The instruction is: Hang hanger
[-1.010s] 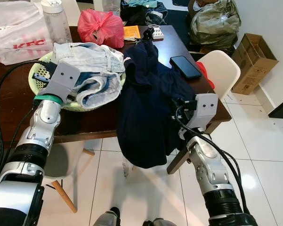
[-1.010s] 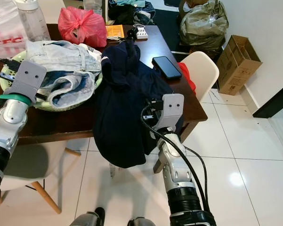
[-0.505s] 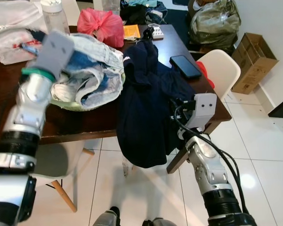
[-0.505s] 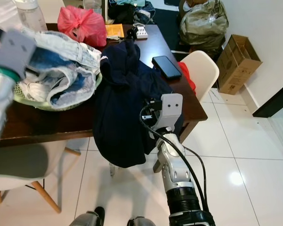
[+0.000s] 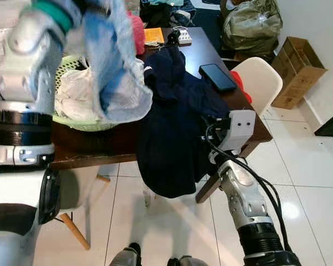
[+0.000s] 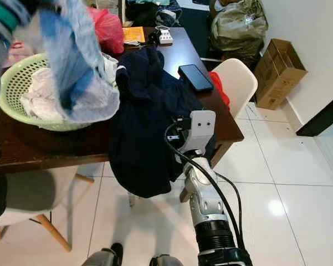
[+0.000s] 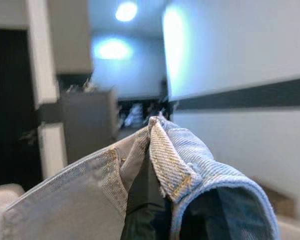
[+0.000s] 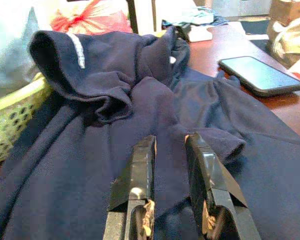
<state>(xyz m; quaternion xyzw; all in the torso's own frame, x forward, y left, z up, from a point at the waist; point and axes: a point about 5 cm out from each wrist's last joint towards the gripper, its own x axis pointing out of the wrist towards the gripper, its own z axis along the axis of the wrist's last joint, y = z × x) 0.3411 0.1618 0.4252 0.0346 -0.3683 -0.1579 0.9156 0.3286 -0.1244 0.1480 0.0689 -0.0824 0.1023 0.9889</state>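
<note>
Hanger: none can be made out.
Left gripper: raised above the green basket, jaws pinching the denim garment, which hangs lengthwise.
Right gripper: jaws slightly spread, just over the navy garment on the worktop.

The left pincer is buried in folds of the raised, motion-blurred jeans, at the frame's upper left. The navy garment hides the desk edge beneath it.
</note>
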